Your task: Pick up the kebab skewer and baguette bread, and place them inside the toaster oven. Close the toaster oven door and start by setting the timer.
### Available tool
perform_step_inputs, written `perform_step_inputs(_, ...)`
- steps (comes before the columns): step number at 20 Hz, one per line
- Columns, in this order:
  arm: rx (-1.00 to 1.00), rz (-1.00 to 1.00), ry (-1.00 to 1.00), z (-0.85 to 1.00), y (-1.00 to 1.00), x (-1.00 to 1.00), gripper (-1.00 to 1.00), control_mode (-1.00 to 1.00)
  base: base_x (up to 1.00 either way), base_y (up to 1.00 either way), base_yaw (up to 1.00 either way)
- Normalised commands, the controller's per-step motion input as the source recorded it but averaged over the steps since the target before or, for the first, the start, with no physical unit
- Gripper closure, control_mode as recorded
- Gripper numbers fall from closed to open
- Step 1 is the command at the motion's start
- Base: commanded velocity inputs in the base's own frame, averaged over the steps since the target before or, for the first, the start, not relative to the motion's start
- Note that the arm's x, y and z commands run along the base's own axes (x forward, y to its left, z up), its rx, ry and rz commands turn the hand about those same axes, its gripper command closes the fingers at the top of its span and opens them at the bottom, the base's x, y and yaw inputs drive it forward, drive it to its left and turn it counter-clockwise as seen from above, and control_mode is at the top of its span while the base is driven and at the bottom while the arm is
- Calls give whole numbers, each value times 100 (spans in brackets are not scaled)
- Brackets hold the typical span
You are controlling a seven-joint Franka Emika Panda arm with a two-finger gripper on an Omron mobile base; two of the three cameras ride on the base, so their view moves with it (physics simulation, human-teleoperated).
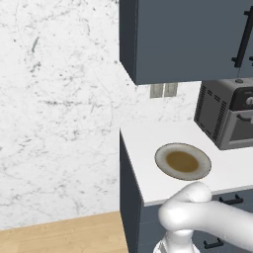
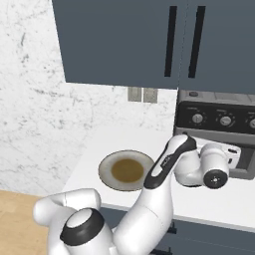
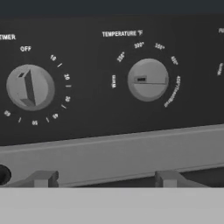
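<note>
Boxy dark grey-black metal toaster oven point(image 1: 225, 113) stands on the white counter point(image 1: 143, 143), under the dark blue wall cupboard point(image 1: 188, 34). Its grey-framed door point(image 1: 242, 129) is up, closed. Round grey plate with a brown centre point(image 2: 125, 170) sits just left of the oven, bare. Gripper point(image 2: 234, 152) at the oven's front, below the grey timer knob point(image 3: 29, 87); fingers spread wide open. Temperature knob point(image 3: 148, 80) right of the timer.
</note>
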Motion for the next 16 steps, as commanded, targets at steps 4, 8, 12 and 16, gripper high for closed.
perform_step_inputs(4, 0, 0, 0, -29, 3, 19, -100, -100, 0, 0, 0)
perform_step_inputs(8, 0, 0, 0, -10, 0, 14, -100, -100, 0, 0, 0)
perform_step_inputs(12, 0, 0, 0, -3, 3, 11, -100, -100, 0, 0, 0)
perform_step_inputs(16, 0, 0, 0, 5, 0, -9, -100, -100, 0, 0, 0)
